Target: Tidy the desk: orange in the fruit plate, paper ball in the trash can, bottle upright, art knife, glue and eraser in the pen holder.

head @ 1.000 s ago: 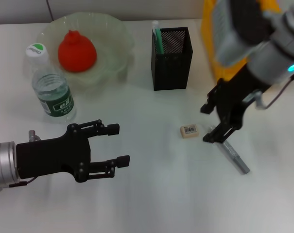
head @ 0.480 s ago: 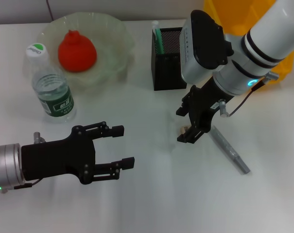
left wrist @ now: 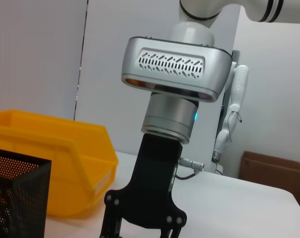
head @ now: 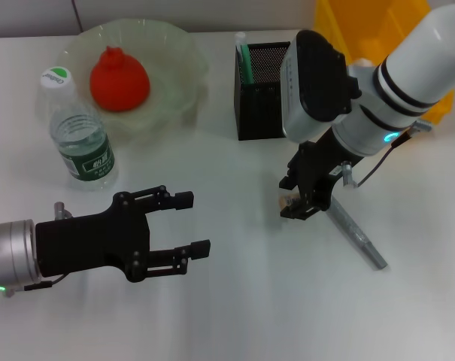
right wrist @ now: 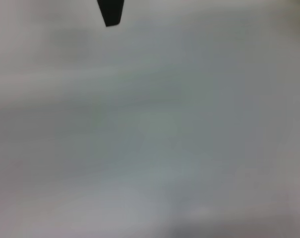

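Note:
The orange [head: 119, 79] lies in the pale-green fruit plate [head: 178, 53] at the far left. The bottle [head: 80, 137] stands upright next to the plate. The black mesh pen holder [head: 265, 94] holds a green-white stick [head: 244, 56]. My right gripper [head: 293, 198] is down at the table with its jaws apart, one on each side of the beige eraser [head: 286, 201], which is mostly hidden. The grey art knife [head: 359, 237] lies just right of it. My left gripper [head: 188, 224] is open and empty at the front left. The paper ball is not in view.
The yellow trash can [head: 362, 26] stands at the far right behind my right arm, and also shows in the left wrist view [left wrist: 50, 158] beside the pen holder [left wrist: 16, 196]. The right wrist view shows only blurred white table and one dark fingertip [right wrist: 111, 12].
My right gripper has moved left from over the art knife to the eraser and now straddles it. My left gripper has drifted slightly right, still open.

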### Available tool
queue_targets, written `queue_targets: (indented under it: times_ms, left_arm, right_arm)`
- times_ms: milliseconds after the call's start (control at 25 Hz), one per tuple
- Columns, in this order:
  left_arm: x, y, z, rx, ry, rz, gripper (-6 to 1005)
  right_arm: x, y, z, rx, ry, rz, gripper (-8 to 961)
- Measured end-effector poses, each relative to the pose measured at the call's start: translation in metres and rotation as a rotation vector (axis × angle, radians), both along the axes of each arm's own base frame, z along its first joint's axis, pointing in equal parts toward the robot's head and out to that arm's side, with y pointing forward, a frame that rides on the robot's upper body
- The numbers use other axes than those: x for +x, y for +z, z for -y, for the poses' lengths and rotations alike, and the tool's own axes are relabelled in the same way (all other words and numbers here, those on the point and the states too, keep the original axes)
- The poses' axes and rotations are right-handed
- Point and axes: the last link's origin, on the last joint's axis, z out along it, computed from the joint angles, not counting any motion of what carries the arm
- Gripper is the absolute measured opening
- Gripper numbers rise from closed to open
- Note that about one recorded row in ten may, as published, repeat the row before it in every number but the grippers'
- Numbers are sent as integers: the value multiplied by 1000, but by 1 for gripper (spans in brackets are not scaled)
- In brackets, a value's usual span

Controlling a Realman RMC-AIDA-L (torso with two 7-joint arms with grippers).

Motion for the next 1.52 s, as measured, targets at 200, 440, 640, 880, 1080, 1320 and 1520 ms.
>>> queue_targets:
  times_ms: [200, 440, 640, 880, 1080, 1320, 1520]
  left_arm:
    - [0, -2, -1, 2, 5, -6, 774]
    - [-1, -2, -1, 6, 11, -8, 774]
    - [-1, -3, -2, 8, 15, -13, 774]
    - [-3, -3, -1, 10, 21, -14, 774]
    - [-4, -2, 0, 14, 25, -13, 774]
    - [-3, -2, -1, 13, 20, -12, 774]
    - [-2, -3, -2, 11, 17, -13, 774]
  right_arm:
    - [4, -5, 1, 3, 13, 20, 480]
    - [5, -6, 1, 2, 8, 18, 462]
    - [6, -6, 4, -3, 4, 9, 395]
    - [-6, 10, 7, 22, 9, -81, 256]
    - [-41, 67, -10, 258, -86, -467, 279]
    - [-43, 101, -45, 564, -200, -816, 307]
    - [-43, 82, -61, 587, -235, -792, 330]
